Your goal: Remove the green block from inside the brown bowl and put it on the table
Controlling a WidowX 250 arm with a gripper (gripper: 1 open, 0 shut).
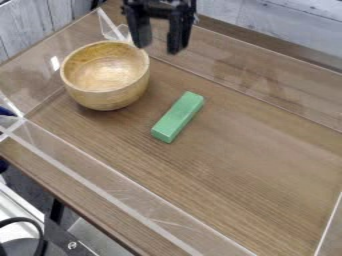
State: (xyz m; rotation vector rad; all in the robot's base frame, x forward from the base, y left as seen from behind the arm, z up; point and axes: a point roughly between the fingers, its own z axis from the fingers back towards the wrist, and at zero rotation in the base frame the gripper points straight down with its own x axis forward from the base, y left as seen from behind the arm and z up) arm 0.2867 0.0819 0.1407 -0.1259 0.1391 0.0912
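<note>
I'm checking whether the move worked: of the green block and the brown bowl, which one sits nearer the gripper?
The brown bowl; the green block lies farther from the gripper.

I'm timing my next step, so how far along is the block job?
It looks done: the green block lies on the table, outside the bowl. The hand is away from the block, not holding it. Nothing of the job seems left.
</note>
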